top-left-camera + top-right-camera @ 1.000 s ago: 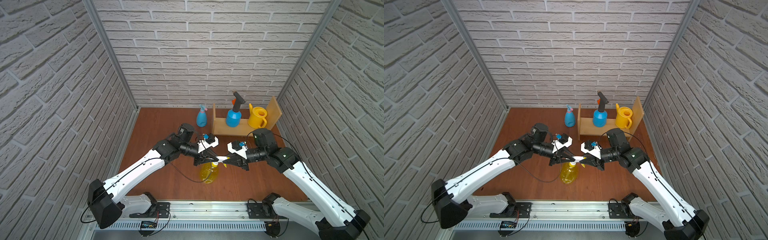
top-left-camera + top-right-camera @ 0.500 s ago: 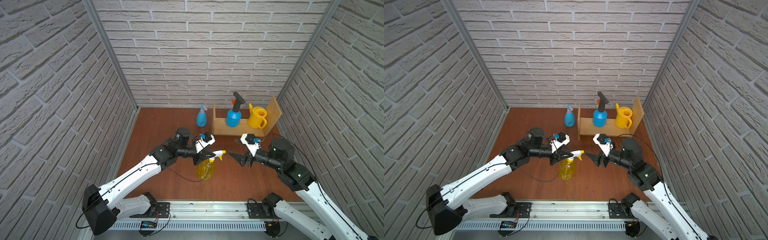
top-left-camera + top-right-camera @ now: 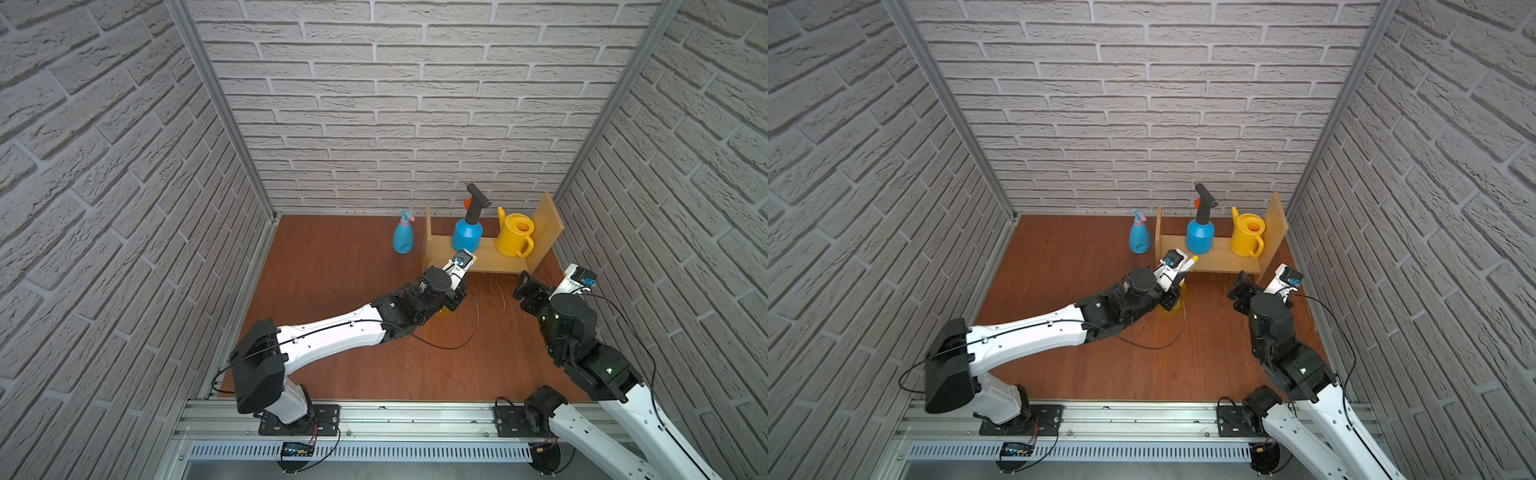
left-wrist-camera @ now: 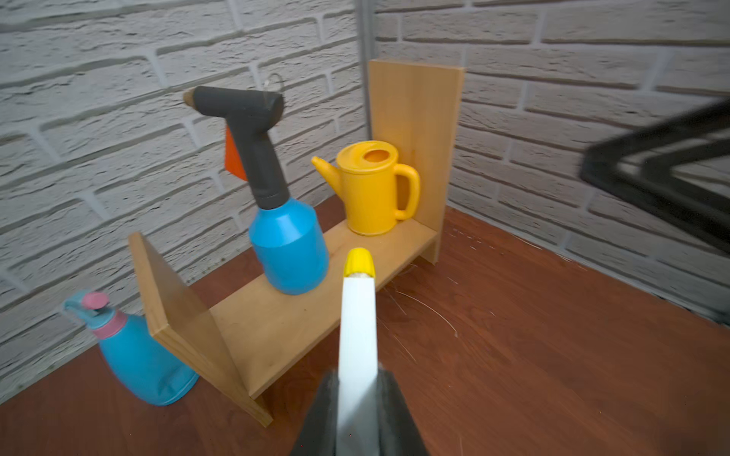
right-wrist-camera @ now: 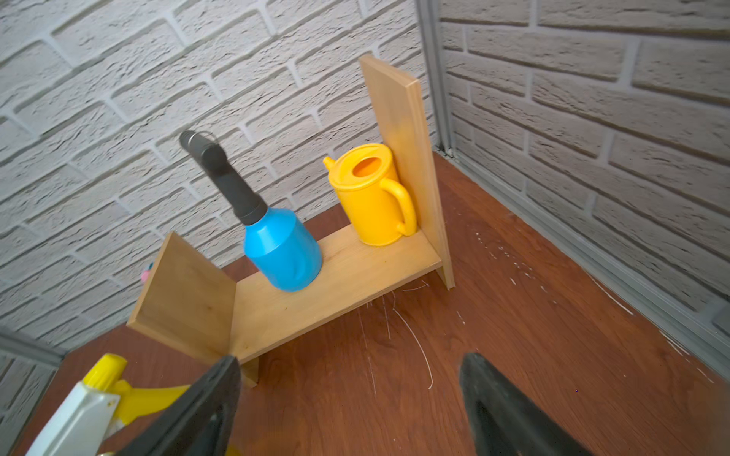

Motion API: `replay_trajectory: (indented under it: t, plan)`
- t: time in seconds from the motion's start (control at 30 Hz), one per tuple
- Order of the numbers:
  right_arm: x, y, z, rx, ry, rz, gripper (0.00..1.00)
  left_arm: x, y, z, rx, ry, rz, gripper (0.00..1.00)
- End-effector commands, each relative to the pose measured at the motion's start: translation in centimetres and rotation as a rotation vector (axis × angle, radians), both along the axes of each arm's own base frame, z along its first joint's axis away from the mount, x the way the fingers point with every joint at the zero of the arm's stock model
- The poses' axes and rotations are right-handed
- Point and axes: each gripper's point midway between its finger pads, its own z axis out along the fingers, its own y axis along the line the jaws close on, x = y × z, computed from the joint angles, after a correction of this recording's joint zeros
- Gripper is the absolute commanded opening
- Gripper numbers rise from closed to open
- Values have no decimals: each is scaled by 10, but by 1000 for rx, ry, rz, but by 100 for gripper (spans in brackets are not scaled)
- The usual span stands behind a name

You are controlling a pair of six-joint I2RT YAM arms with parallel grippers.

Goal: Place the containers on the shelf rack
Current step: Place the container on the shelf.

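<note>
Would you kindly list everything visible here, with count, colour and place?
table: one, reddish-brown, beneath all.
shelf rack: one, light wood, back right of the table.
pressure sprayer: one, blue, black top, on the rack's board.
watering can: one, yellow, on the board's right end.
pink-trimmed spray bottle: one, light blue, on the table left of the rack.
yellow spray bottle: one, yellow with white head, gripped before the rack.
left end effector: one, black, shut on the yellow spray bottle.
right end effector: one, black, open, empty.
</note>
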Motion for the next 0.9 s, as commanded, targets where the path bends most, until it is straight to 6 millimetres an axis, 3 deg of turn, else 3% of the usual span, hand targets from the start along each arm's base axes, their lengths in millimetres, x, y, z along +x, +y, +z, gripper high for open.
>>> replay_trajectory:
  t: [0.0, 0.17, 0.53, 0.87]
  plan:
    - [-5, -21, 8, 38, -35, -132, 91, 37, 16, 33, -120, -73, 297, 0]
    - [-4, -19, 6, 28, -28, -122, 91, 62, 6, 29, -139, -81, 390, 0]
    - [2, -10, 7, 20, -25, -72, 91, 124, 11, 25, -216, -54, 536, 0]
    - [7, -4, 9, 22, -22, -43, 91, 153, 10, 9, -233, -31, 577, 0]
